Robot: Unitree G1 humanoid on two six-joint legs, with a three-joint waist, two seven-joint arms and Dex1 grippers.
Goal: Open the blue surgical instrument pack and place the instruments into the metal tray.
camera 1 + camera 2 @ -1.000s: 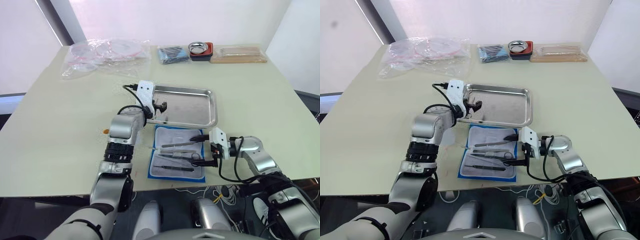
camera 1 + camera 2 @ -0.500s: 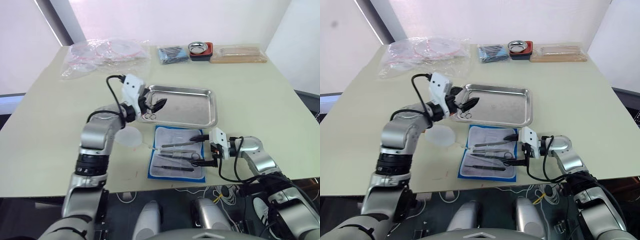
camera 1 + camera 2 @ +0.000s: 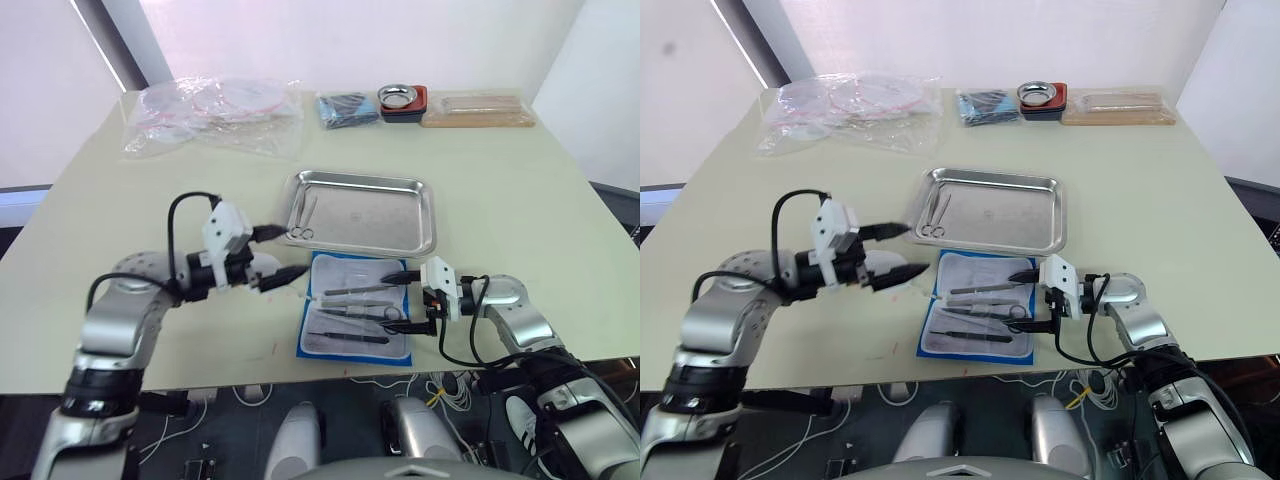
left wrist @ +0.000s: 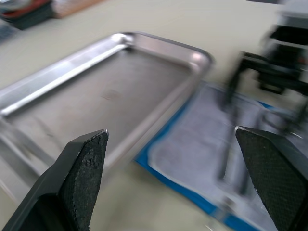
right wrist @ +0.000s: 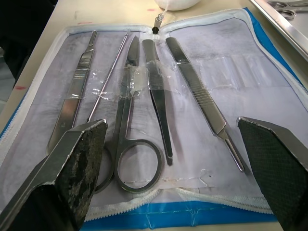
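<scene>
I see the blue pack (image 3: pixel 356 320) lying open just in front of the metal tray (image 3: pixel 420 215), its whitish pocketed face holding slim silver tools (image 5: pixel 139 125). One pair of scissors (image 3: pixel 305 215) lies in the tray. Left gripper (image 3: pixel 285 252) and right gripper (image 3: pixel 408 298) both have jaws apart.

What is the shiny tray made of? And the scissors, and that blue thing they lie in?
The metal tray looks like polished steel: it is silvery and mirrors the light. The instruments seem to be bare metal too, grey and glossy, some with ribbed grips. The blue surgical instrument pack looks like blue fabric outside, with a whitish lining and clear plastic strips over the tools; the lining's exact material is uncertain.
</scene>
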